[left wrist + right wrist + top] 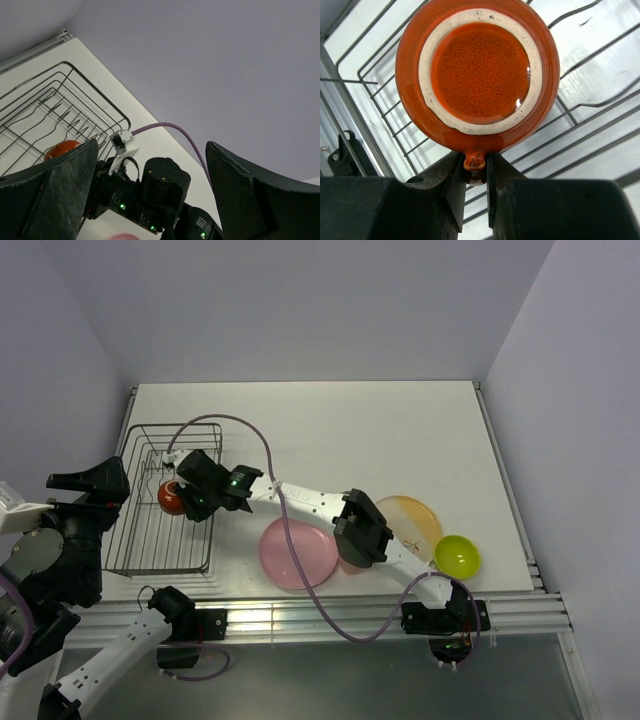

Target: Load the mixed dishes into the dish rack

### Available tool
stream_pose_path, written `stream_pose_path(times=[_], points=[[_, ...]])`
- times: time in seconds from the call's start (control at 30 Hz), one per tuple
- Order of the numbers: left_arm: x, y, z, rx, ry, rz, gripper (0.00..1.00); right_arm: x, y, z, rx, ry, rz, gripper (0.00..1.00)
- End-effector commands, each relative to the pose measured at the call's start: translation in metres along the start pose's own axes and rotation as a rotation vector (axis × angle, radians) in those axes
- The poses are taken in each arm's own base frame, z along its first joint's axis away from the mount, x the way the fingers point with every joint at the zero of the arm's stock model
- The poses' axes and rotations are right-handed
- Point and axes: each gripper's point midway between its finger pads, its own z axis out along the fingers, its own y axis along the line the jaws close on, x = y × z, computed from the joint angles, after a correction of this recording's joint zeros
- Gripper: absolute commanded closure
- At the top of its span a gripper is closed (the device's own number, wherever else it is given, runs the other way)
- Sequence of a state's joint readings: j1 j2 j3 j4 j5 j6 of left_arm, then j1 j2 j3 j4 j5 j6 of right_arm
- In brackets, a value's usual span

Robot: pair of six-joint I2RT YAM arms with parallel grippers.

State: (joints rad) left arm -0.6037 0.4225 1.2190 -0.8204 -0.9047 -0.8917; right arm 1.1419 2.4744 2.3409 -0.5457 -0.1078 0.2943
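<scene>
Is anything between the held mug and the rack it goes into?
Nothing visible. The right gripper holds the dark red-orange mug by its handle over the dish rack; only bare wires show around it.

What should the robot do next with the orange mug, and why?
Probably lower the dark red-orange mug gently onto the dish rack wires before letting go. The right gripper pinches its handle, the mug is bottom up right over the wires, and I cannot tell whether it rests on them yet.
</scene>
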Motion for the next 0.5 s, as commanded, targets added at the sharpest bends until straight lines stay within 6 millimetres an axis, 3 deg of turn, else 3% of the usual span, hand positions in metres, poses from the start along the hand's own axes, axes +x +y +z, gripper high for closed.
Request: stream_pose_path(times=[0.0, 0.37, 0.47], points=[[0.002, -0.009, 0.002, 0.027, 0.011, 0.006, 0.06, -0.024, 0.020, -0.002, -0.004, -0.087, -0.074, 1.00], [0.008, -0.007, 0.002, 0.033, 0.021, 0.016, 0.05, -0.016, 0.031, 0.011, 0.028, -0.089, -0.177, 1.00], [0.007, -0.007, 0.002, 0.035, 0.020, 0.015, 0.05, -0.013, 0.019, 0.017, 0.094, -0.094, -0.205, 1.00]])
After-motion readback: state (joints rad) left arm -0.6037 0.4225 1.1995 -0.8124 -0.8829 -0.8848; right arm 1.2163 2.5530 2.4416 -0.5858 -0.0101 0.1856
